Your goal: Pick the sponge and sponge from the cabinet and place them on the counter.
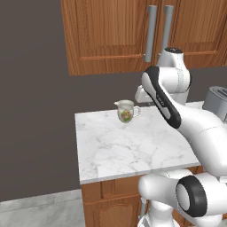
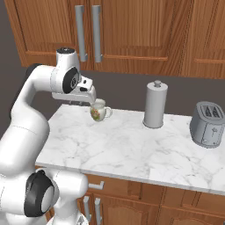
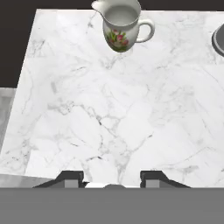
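Note:
The reddish-brown wall cabinet [image 1: 111,35] [image 2: 132,30] hangs above the counter with both doors closed, so its shelf and the two sponges are hidden. Two grey bar handles [image 1: 150,33] [image 2: 80,33] run down the doors side by side. Below lies the white marble counter [image 1: 115,146] [image 2: 132,149] [image 3: 131,109]. My gripper [image 2: 79,102] [image 3: 111,178] hovers above the slab, pointing down at it, a little in front of the floral jug. It is open, with nothing between the fingers.
A floral jug [image 1: 126,111] [image 2: 99,110] [image 3: 122,24] stands near the counter's back left. A grey paper-towel roll [image 2: 155,104] and a grey toaster [image 2: 207,124] [image 1: 216,102] stand to the right. The counter's left edge drops to the floor beside a dark wall.

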Robot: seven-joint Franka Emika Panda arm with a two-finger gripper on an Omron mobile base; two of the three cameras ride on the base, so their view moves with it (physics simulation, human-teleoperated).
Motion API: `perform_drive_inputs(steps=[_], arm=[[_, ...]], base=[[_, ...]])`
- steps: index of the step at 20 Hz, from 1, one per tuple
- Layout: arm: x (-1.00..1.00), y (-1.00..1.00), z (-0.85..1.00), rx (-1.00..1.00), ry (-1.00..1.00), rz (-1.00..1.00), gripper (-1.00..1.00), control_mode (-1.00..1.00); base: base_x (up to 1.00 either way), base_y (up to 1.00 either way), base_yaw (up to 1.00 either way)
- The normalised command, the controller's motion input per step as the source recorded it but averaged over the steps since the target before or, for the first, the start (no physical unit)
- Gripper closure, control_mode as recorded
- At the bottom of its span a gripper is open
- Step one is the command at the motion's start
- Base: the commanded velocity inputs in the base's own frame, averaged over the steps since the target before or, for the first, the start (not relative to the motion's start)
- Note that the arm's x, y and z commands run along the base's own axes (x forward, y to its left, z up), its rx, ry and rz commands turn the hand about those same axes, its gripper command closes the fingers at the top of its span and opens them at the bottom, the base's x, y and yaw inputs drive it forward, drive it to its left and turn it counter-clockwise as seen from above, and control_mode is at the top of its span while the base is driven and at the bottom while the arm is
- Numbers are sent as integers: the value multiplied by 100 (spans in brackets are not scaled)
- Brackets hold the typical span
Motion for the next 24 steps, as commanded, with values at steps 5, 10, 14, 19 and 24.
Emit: perform_drive_inputs(steps=[5,10,14,19,24], arm=[[-16,-1,0,0,-12,0,-100,-100],[-34,-4,1,0,-23,-1,-100,-100],[-36,-22,14,3,-19,-4,-100,-100],[-30,-23,16,5,-18,-3,-100,-100],[-23,-20,25,4,-18,-2,-100,-100]], base=[[0,0,0],[0,0,0],[0,0,0],[0,0,0],[0,0,0]])
